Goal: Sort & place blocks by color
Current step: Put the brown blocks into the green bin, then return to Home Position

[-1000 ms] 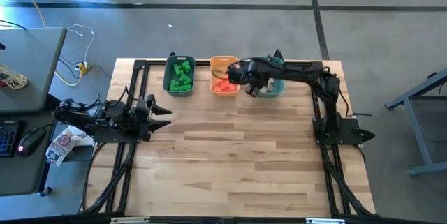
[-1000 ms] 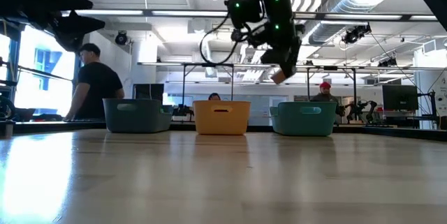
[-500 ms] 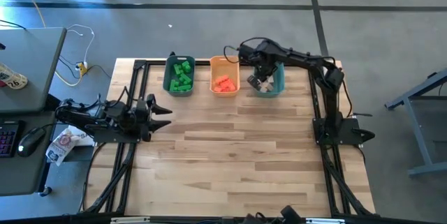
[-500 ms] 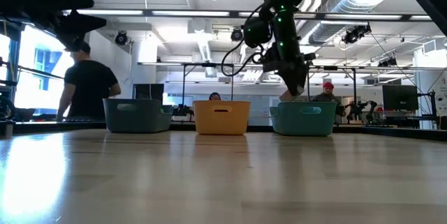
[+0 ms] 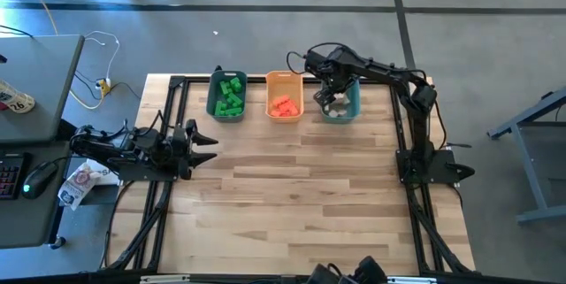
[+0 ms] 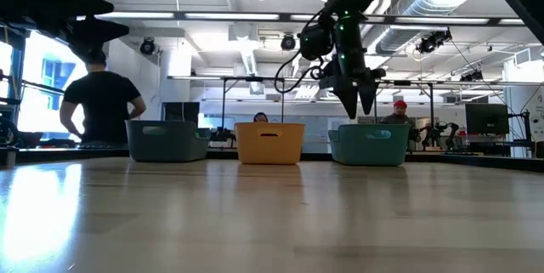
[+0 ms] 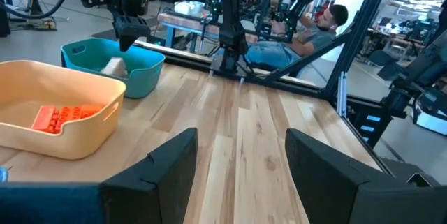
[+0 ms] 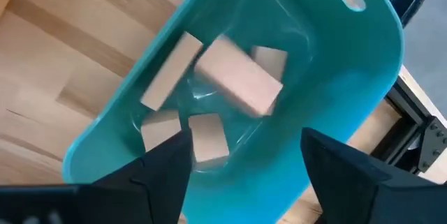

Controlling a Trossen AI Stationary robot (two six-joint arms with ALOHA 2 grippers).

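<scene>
My right gripper [image 5: 330,98] [image 6: 358,107] hangs open, fingers pointing down, over the right teal bin [image 5: 352,100] [image 6: 368,144]. Several pale tan blocks [image 8: 209,137] lie on that bin's floor. One tan block [image 8: 237,77] shows blurred above them, between and beyond my open fingers, touching neither. Red-orange blocks [image 5: 283,105] lie in the orange bin [image 5: 284,80], and green blocks [image 5: 231,95] in the left teal bin [image 5: 215,98]. My left gripper [image 5: 209,140] [image 7: 241,175] waits open and level at the table's left edge, holding nothing.
The three bins stand in a row along the table's far edge. The wide wooden tabletop [image 5: 301,195] lies between them and the near edge. Black frame rails [image 5: 168,187] run along both sides. A person in a dark shirt [image 6: 102,107] stands beyond the table.
My right gripper has come down lower above the right teal bin, turning as it went. It carried a tan block in its fingertips, then opened and let it go; the block has dropped into the bin.
</scene>
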